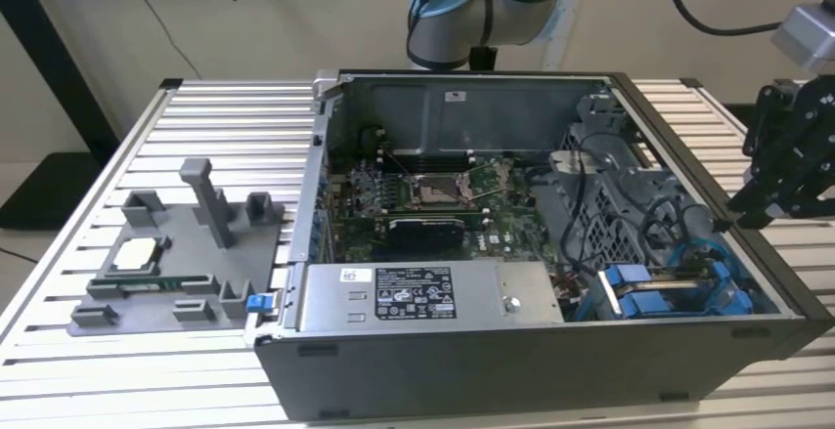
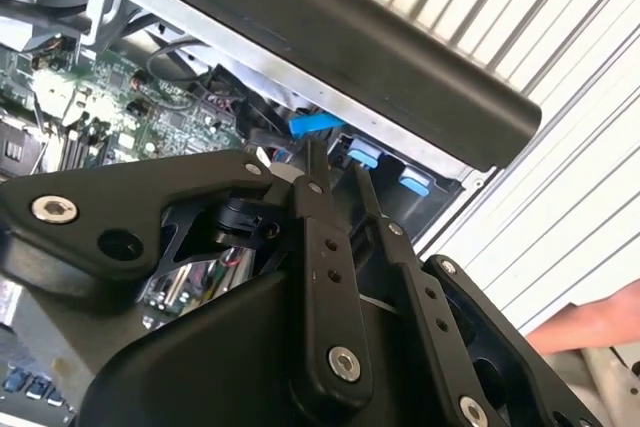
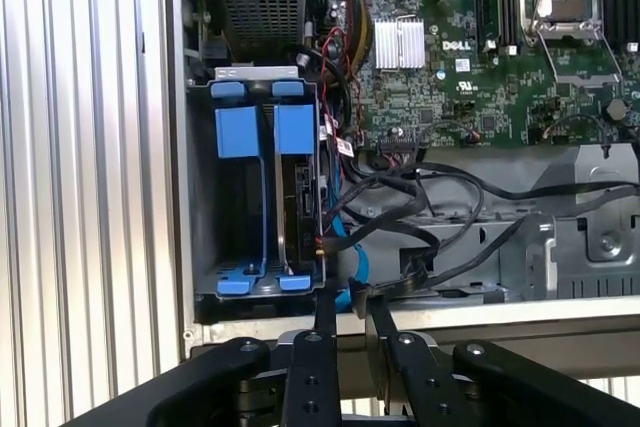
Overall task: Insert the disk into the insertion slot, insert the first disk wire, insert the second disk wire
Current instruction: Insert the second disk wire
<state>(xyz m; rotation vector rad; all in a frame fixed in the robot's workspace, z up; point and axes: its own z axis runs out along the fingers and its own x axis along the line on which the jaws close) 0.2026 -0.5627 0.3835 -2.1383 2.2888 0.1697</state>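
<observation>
The disk [image 3: 300, 202] stands on edge inside the insertion slot [image 3: 200, 197], a grey cage at the corner of the open computer case, with blue carrier frames [image 3: 240, 132] beside it. In the exterior view the blue carriers [image 1: 652, 300] sit in the case's near corner on that view's right. A thin blue wire [image 3: 343, 247] and black cables [image 3: 440, 197] lie loose next to the cage. My gripper [image 3: 350, 312] hovers over the case wall beside the cage. Its fingers [image 2: 315, 172] stand a narrow gap apart with nothing between them. In the exterior view the gripper [image 1: 757, 214] hangs just outside the case's edge.
The green motherboard [image 1: 431, 194] and grey power supply [image 1: 431, 294] fill the case. A grey fixture [image 1: 170, 253] holding small parts stands on the ribbed metal table [image 1: 78, 185] at the exterior view's left. Part of a person's hand [image 2: 585, 327] shows over the table near the case.
</observation>
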